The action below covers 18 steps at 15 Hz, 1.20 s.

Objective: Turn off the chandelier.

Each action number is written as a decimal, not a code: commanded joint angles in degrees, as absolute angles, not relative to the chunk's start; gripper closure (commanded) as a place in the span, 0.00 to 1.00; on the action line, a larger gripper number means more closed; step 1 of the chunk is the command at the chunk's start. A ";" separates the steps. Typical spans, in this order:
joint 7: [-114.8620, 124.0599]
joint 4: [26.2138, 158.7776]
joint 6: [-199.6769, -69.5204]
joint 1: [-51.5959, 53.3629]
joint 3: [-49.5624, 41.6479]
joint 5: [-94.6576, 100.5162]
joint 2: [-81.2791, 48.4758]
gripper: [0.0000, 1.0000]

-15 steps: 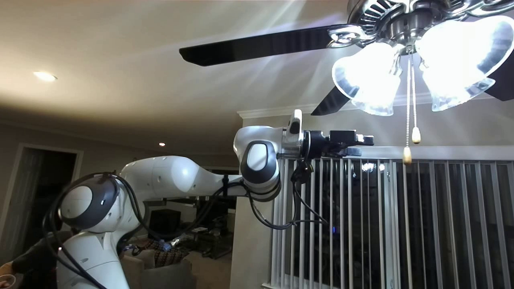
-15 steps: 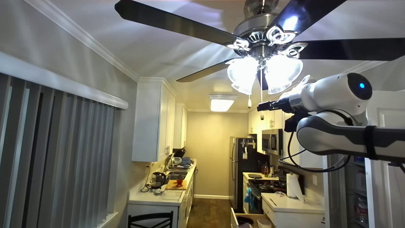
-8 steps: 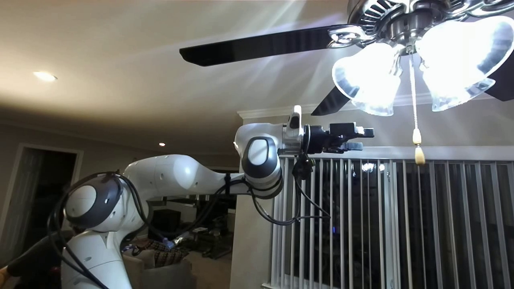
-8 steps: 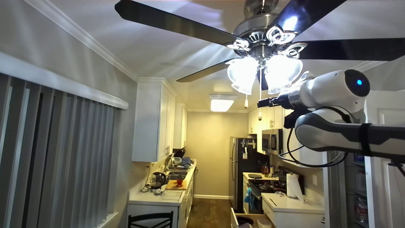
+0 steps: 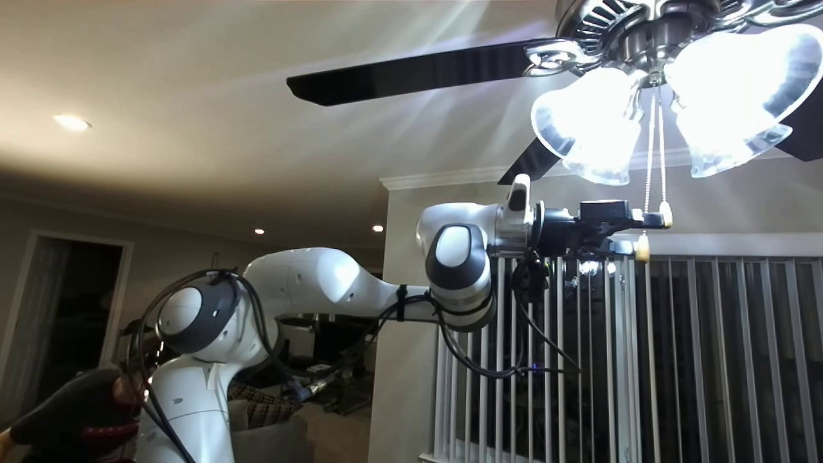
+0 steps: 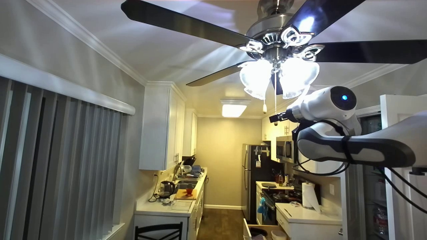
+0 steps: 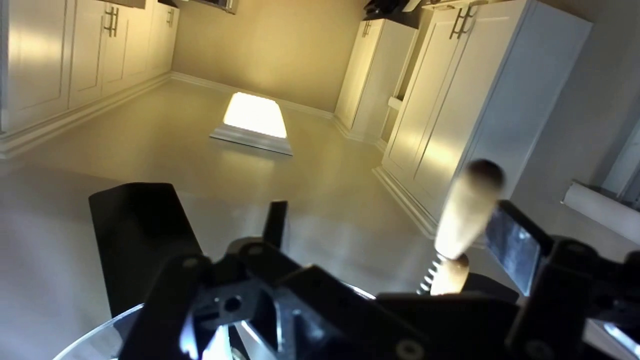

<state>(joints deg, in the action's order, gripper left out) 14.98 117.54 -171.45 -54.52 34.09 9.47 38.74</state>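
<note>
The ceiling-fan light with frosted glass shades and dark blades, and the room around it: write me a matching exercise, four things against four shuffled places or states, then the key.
Things
1. frosted glass bell-shaped shades
2. black two-finger gripper
3. small red cup-like vessel
4. white paper towel roll

Places and states
A. on a tan cutting board
B. open, near the pale tapered pull-chain knobs
C. standing upright on a white counter
D. lit, glaring white

Right pairs: 1-D; 2-B; 3-A; 4-C

Both exterior views share chandelier (image 6: 276,53); wrist view inverted, facing cabinets (image 7: 472,107).
</note>
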 commanded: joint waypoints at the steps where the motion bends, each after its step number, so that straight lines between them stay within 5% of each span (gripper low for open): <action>1: 16.97 113.27 -171.41 -57.49 36.40 11.36 35.62 0.00; 11: 16.82 110.25 -170.60 -58.55 38.25 11.62 33.22 0.00; 12: 16.55 110.33 -170.52 -58.22 38.27 11.69 33.05 0.06; 13: 16.45 110.39 -170.49 -58.13 38.36 11.82 32.91 0.27; 15: 16.47 110.47 -170.27 -57.83 38.37 11.74 32.71 0.31; 18: 16.50 110.78 -170.09 -57.80 38.21 11.78 32.76 0.51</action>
